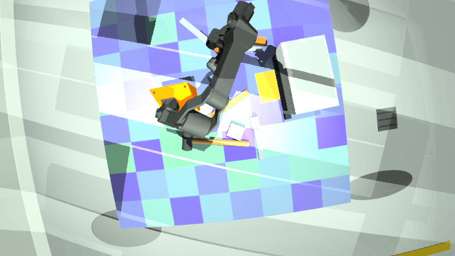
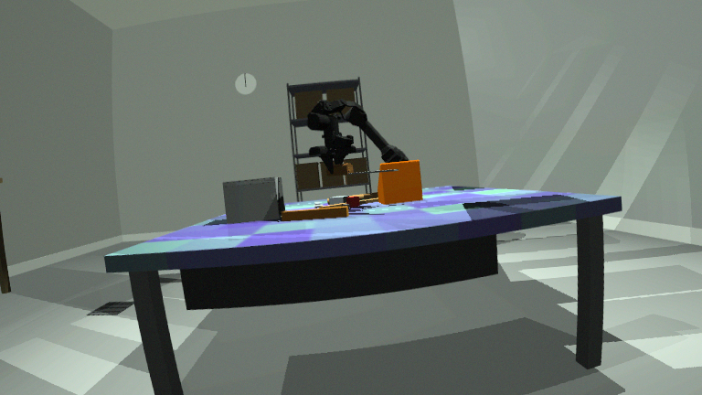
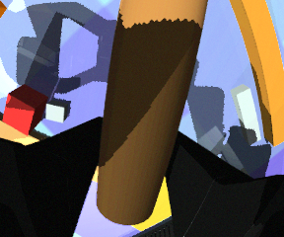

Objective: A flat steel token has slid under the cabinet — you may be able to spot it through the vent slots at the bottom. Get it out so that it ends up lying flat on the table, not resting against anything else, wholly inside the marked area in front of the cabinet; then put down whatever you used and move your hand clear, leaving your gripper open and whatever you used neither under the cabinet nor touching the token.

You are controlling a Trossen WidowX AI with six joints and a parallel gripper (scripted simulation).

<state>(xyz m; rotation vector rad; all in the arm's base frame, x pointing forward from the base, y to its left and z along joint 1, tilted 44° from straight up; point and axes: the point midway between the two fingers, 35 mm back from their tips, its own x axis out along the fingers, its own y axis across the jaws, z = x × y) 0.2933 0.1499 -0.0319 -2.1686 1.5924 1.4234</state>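
My gripper (image 2: 337, 166) (image 3: 136, 130) is shut on the round wooden handle (image 1: 216, 50) (image 2: 348, 167) (image 3: 142, 99) of a tool, held well above the table. The tool's thin pale shaft (image 1: 191, 28) (image 2: 369, 171) reaches toward the back left in the top view; its far end is outside the wrist view. The white cabinet (image 1: 308, 61) (image 2: 249, 201) stands at the right in the top view, its dark slotted front facing the marked yellow area (image 1: 267, 86) (image 3: 161, 204). No token can be made out in any view; the space under the cabinet is hidden.
An orange bar (image 1: 259, 41) (image 2: 313, 213) (image 3: 266, 79) lies near the cabinet. An orange wedge-shaped block (image 1: 170, 92) (image 2: 400, 182) stands by the arm's base. A mallet (image 1: 221, 142), a white block (image 1: 236, 130), a pale T-shaped piece (image 1: 254, 122) and a red block (image 2: 353, 201) (image 3: 25, 106) lie around the middle.
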